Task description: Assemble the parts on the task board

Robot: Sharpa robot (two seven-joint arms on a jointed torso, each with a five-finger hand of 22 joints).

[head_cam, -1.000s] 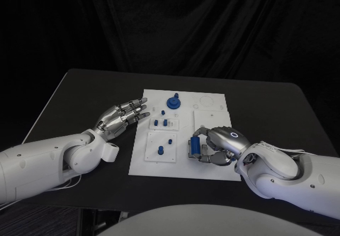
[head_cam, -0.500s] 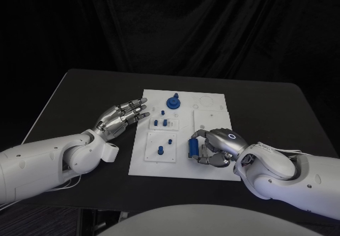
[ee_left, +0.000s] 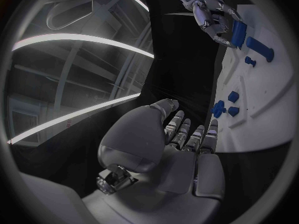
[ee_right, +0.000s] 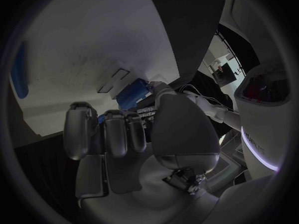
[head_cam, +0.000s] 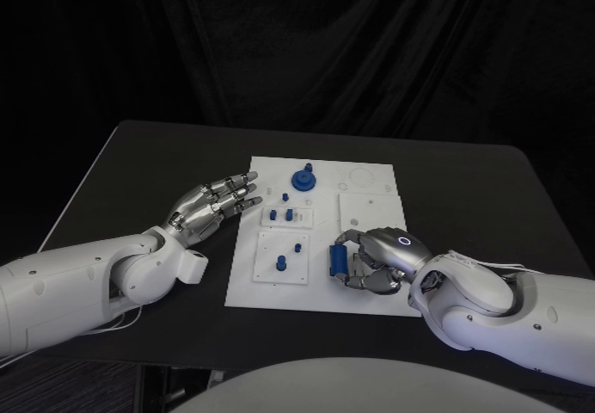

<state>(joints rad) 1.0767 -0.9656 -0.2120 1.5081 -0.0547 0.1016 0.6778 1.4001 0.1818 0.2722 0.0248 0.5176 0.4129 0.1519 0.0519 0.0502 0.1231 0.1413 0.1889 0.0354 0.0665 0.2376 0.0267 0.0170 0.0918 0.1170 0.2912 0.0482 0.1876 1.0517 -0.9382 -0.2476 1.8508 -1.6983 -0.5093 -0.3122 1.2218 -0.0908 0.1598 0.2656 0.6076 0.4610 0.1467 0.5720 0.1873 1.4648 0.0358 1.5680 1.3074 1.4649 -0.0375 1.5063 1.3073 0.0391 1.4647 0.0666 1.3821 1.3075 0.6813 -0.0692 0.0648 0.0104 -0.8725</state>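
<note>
The white task board [head_cam: 368,206] lies in the middle of the black table. My right hand [head_cam: 378,256] is curled over the board's near right part and grips a blue block [head_cam: 337,257] that stands against the board; the same blue block [ee_right: 132,93] shows past my fingers in the right wrist view. My left hand [head_cam: 213,204] hovers open just off the board's left edge, fingers spread toward it. A round blue part [head_cam: 303,180] sits at the board's far middle. Small blue pegs [head_cam: 286,212] stand in the middle plate and two more blue pieces [head_cam: 284,259] in the near left plate.
The black table [head_cam: 149,163] has bare room to the left, right and behind the board. The board [ee_left: 261,99] with its blue pieces and my right hand [ee_left: 212,15] also appear in the left wrist view. Dark curtain behind the table.
My right hand with the blue block has shifted slightly toward the near edge of the board. The left hand has not moved.
</note>
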